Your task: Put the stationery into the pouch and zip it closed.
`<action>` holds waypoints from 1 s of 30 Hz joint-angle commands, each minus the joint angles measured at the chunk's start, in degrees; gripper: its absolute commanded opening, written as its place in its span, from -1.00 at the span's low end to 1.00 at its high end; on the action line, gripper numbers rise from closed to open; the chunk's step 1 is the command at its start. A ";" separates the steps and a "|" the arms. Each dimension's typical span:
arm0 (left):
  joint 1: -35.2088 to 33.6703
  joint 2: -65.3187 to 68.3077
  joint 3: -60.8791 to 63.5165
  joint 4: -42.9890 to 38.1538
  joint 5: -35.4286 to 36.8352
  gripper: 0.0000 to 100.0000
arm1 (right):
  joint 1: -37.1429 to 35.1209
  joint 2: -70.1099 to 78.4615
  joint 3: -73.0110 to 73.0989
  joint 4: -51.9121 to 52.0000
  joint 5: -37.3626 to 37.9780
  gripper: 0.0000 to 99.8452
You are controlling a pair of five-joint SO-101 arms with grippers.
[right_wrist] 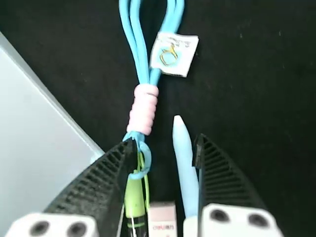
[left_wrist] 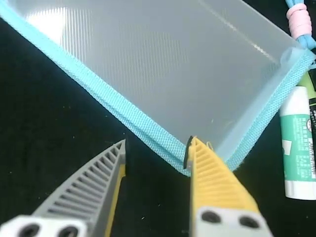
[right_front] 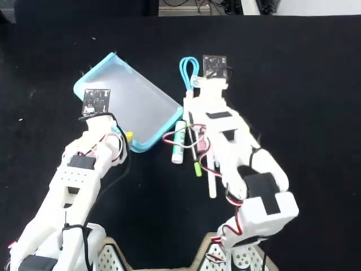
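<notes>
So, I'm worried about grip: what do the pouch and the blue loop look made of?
Pouch: translucent frosted plastic sheet, by its fine ribbed sheen, bordered with woven turquoise fabric tape. Blue loop: smooth round cord, perhaps rubbery plastic or coated string; unclear which.

Pouch [left_wrist: 163, 64] frosted ribbed plastic, woven cloth edging; table [right_front: 316, 84] matt black.

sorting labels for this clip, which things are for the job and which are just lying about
Job: pouch, glue stick, green pen, pale blue pen, probably the blue cord.
Lying about: cables beyond the table.
</notes>
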 commanded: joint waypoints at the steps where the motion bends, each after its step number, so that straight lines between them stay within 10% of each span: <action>1: 0.13 -0.70 -0.75 -0.97 -0.35 -0.60 | 0.44 0.48 -7.43 8.70 1.76 -0.62; 19: 0.13 -0.70 -0.75 -0.79 -0.70 -0.60 | -4.57 9.71 -14.46 7.65 6.42 -0.62; 30: 0.04 -0.70 -0.75 -0.88 -0.79 -0.60 | -1.32 4.00 -12.44 9.49 13.10 -0.98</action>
